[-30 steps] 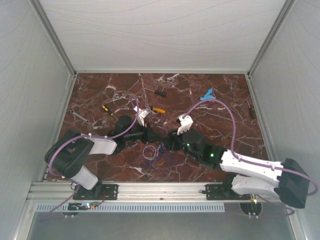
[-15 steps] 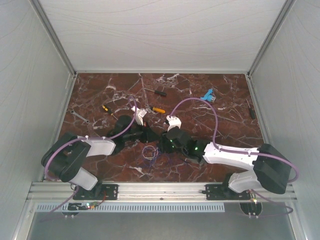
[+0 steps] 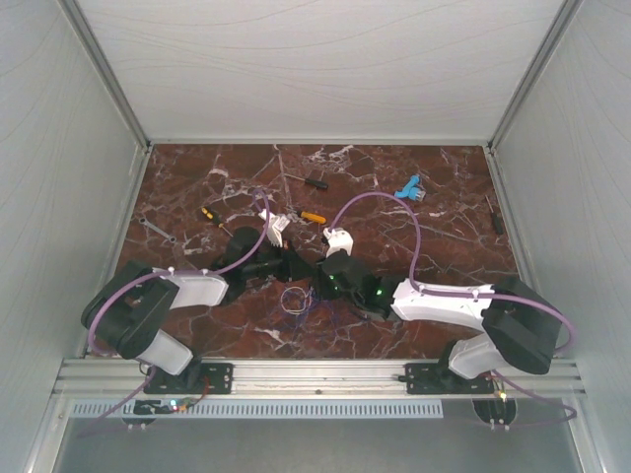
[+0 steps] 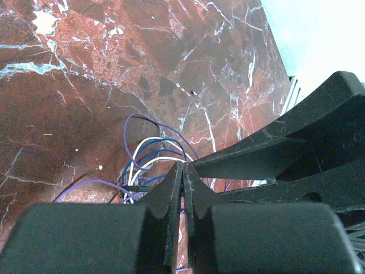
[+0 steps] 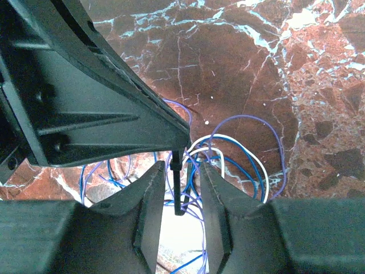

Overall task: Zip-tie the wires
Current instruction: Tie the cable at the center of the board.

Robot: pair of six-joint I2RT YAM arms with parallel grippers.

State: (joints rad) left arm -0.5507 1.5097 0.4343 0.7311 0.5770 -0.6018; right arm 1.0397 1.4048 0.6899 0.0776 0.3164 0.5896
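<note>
Two matte black grippers meet nose to nose above a polished red-brown marble table [image 3: 454, 168] veined in white. We see the left gripper [image 4: 183, 170] clenched, its wedge-shaped fingers pressed together on a thin, stiff black strip [image 5: 178, 194] that hangs from its tip. The right gripper [image 5: 181, 168] stands released, one finger on either side of that strip and neither touching it. The wires [image 3: 295, 299], hair-thin loops of blue, purple and white, lie curled on the stone just at 6 o'clock of the fingertips in the overhead view. Toward 12 o'clock on the table lie an orange-handled screwdriver [image 3: 313, 217] and a black-handled screwdriver [image 3: 315, 181]. A small blue piece [image 3: 408, 185] sits near 1 o'clock, and a slim wrench [image 3: 156, 230] at 10 o'clock. A thick lilac cable [image 3: 380, 195] arcs over the right arm. Pale panelled walls [image 3: 315, 69] close in three sides, and an aluminium rail [image 3: 315, 374] runs along the near edge.
</note>
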